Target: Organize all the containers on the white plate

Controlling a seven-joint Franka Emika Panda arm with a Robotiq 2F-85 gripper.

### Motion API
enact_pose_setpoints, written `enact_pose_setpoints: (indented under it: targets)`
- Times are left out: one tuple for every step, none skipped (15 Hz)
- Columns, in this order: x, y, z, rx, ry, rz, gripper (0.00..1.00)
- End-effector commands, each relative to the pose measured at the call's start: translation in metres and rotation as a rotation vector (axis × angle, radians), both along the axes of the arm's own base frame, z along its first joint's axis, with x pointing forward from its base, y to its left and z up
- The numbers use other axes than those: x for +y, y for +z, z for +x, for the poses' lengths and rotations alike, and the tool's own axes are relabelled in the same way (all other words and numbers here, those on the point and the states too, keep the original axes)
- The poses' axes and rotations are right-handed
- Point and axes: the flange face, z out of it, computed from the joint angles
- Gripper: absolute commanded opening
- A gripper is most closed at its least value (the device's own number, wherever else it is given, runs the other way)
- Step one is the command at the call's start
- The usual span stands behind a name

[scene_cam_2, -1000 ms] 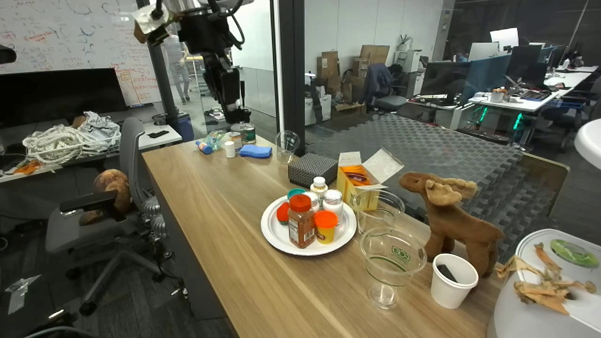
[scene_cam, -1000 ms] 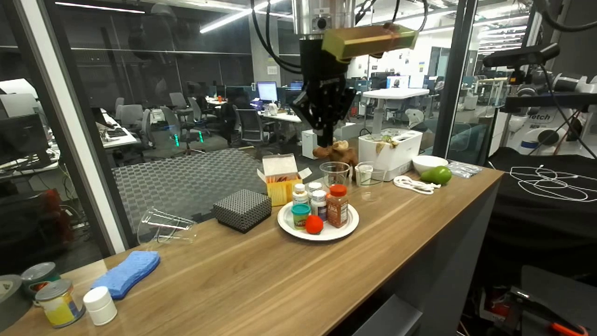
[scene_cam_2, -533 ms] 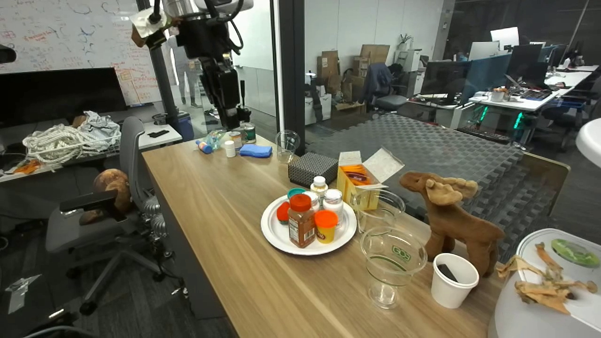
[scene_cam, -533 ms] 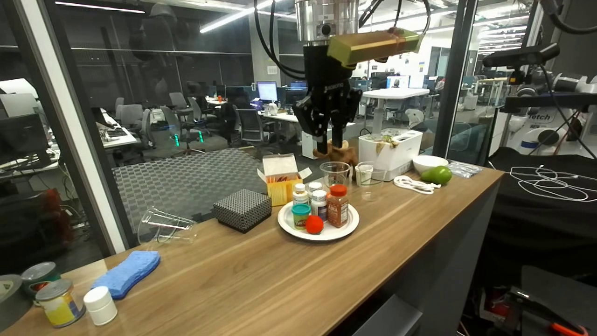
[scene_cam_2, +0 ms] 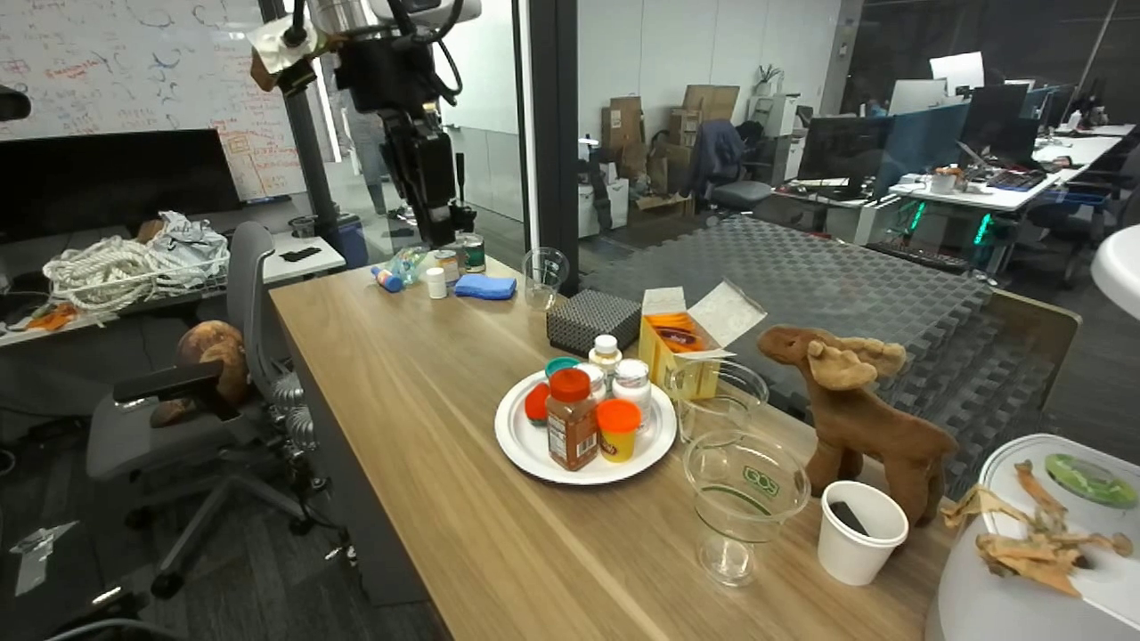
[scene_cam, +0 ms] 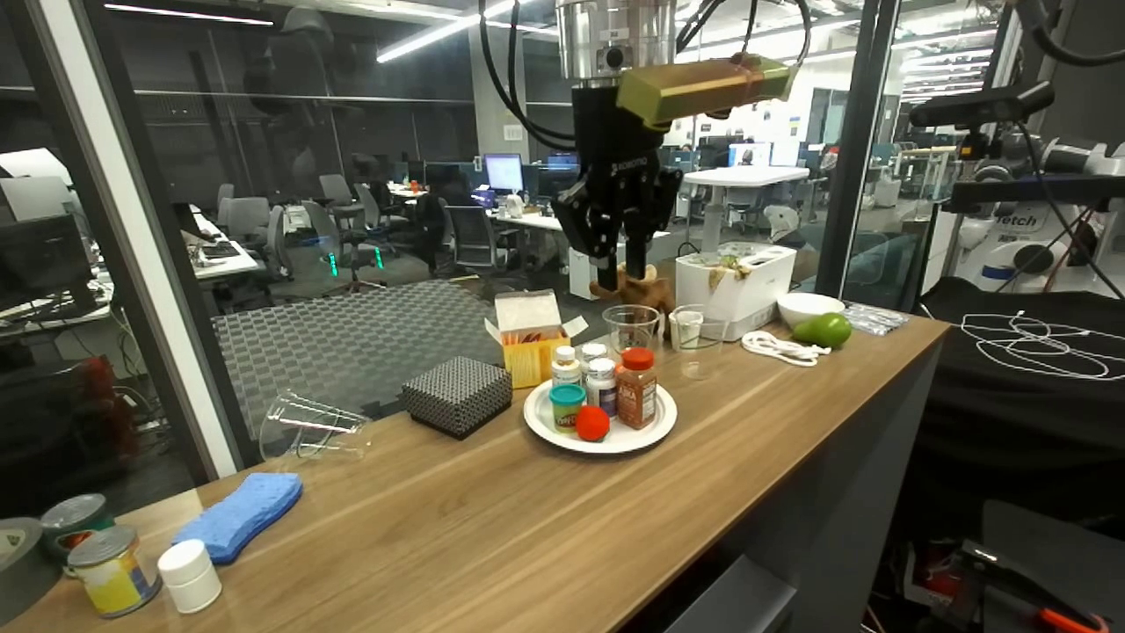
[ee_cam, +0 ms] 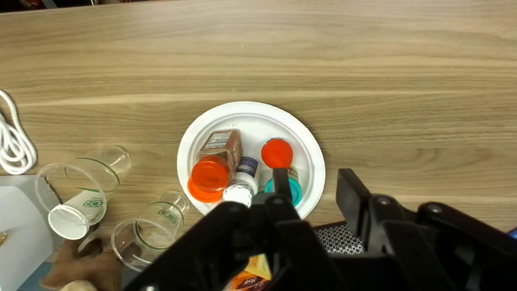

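The white plate (scene_cam: 637, 442) lies on the wooden table and also shows in the wrist view (ee_cam: 254, 109). On it stand a red-capped spice jar (scene_cam_2: 571, 432), several white bottles (scene_cam_2: 632, 387), a teal-lidded tub (scene_cam: 567, 413), a yellow tub with an orange lid (scene_cam_2: 617, 438) and a small round red object (ee_cam: 277, 152). Off the plate, at the table's end, are a white bottle (scene_cam: 189, 576), a yellow-labelled can (scene_cam: 112, 571) and a green can (scene_cam: 75, 525). My gripper (scene_cam: 623, 271) is open and empty, above the plate's side in the wrist view (ee_cam: 313, 173).
A black mesh box (scene_cam: 457, 396) and an open yellow tea box (scene_cam: 532, 359) stand behind the plate. Clear cups (scene_cam_2: 746, 507), a paper cup (scene_cam_2: 859, 534) and a toy moose (scene_cam_2: 864, 427) are beside it. A blue sponge (scene_cam: 242, 514) and a tipped clear cup (scene_cam: 312, 431) lie farther along.
Compared with one second ago, my gripper is slightly lower, and its two fingertips now show apart in an exterior view. In the last half second it has not visibly moved. The containers have not moved.
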Motion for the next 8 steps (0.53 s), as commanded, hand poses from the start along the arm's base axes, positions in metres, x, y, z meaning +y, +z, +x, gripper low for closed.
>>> enact_pose_setpoints:
  targets:
    - [-0.001,0.002,0.003,0.000,0.000,-0.003,0.63]
    - [-0.007,0.008,0.006,-0.007,-0.014,-0.008,0.64]
    - [-0.014,0.014,0.009,-0.012,-0.028,-0.011,0.69]
    - [-0.028,0.024,0.013,-0.023,-0.042,0.002,0.77]
    - [-0.042,0.034,0.015,-0.041,-0.078,0.023,0.84]
    - [-0.058,0.043,0.017,-0.059,-0.116,0.038,0.93]
    - [-0.079,0.052,0.016,-0.089,-0.177,0.064,0.99]
    - [-0.099,0.057,0.016,-0.110,-0.233,0.083,1.00]
